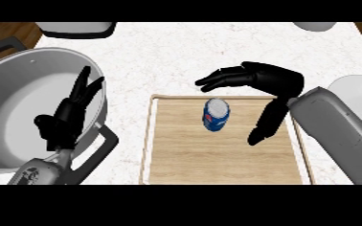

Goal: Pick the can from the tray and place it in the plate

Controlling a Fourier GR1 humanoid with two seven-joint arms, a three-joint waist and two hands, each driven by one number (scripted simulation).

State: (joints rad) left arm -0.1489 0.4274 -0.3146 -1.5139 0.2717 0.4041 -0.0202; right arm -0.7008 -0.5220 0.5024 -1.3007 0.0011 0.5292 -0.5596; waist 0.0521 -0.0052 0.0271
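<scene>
Both hands show in the head view, yet the right hand (272,79) is much the nearer: it hangs over the far right corner of the tray (233,165), fingers and thumb spread wide, holding nothing. The can (216,115) stands upright on the tray's far half, just left of that palm, between fingers and thumb and apparently untouched. The left hand (67,117) rests, fingers straight, beyond the tray's left edge, well apart from the can.
</scene>
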